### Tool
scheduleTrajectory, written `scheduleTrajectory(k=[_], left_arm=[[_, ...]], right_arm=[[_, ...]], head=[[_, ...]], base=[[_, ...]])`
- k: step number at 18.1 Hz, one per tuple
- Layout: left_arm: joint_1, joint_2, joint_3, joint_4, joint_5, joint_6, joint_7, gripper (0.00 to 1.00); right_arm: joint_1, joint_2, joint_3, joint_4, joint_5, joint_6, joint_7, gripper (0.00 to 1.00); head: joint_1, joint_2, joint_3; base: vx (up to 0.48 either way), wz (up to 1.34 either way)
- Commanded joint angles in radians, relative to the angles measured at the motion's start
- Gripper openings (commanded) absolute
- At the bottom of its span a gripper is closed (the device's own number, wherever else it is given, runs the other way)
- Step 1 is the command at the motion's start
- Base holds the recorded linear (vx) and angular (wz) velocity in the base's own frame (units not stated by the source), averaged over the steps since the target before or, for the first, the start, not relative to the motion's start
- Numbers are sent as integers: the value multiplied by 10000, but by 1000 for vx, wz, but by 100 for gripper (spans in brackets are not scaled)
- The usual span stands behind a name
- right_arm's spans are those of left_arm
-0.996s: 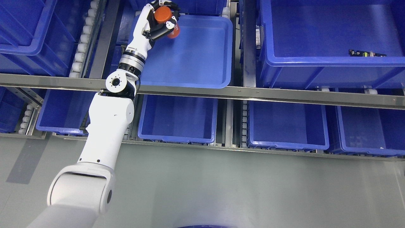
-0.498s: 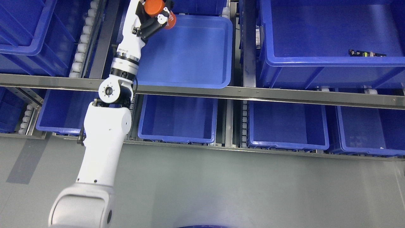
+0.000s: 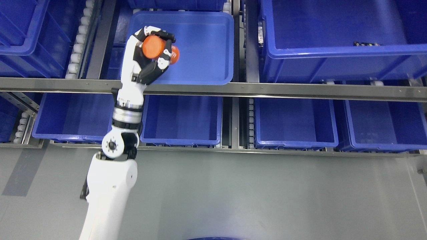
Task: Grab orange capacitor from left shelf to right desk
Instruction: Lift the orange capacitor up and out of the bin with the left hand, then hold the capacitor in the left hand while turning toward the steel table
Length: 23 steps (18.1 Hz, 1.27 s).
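Pulling back from the shelf, my left hand (image 3: 150,55) has drawn toward me, fingers wrapped around the orange capacitor (image 3: 156,48) above the blue bin (image 3: 206,40). I'd keep the grip firm and clear the steel rail (image 3: 267,89) before swinging right.

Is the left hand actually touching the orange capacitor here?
Touching. In the head view the left hand has its fingers curled around the orange capacitor, holding it over the blue bin.
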Motion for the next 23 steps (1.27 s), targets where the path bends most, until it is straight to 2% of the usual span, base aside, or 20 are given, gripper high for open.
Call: scheduleTrajectory(k=[1,4,8,11,14,17,23], left_arm=[[2040,174,-303,-2342,2,-1284,-64,0],[2640,276,-654,-2327,2,-1778,-172,0],[2733,230,-1070,-2312,17,-1504,-157,0],[3070,174,-1850,-2312,17,-1349,-157,0],[3071,174,-2404,-2312,17,-1258,-157,0],[2887,174,-2420,-2312,17,-692,-141,1],[2366,174,-2649,-2312,247,-613,-157,1]], right_arm=[[222,-175,-107,-175,61,-5,-1,100],[222,-175,-107,-175,61,-5,-1,100],[222,-175,-107,-175,61,-5,-1,100],[222,-175,-107,-175,61,-5,-1,100],[222,-175,-107,-175,61,-5,-1,100],[222,-175,-107,-175,77,-5,-1,100],[222,-175,-107,-175,61,-5,-1,100]], head=[[0,0,0],[0,0,0],[0,0,0],[0,0,0],[0,0,0],[0,0,0],[0,0,0]], base=[[-132,-120],[-141,-71],[-136,-420],[-124,-712],[-109,-809],[-63,-808],[18,-660]])
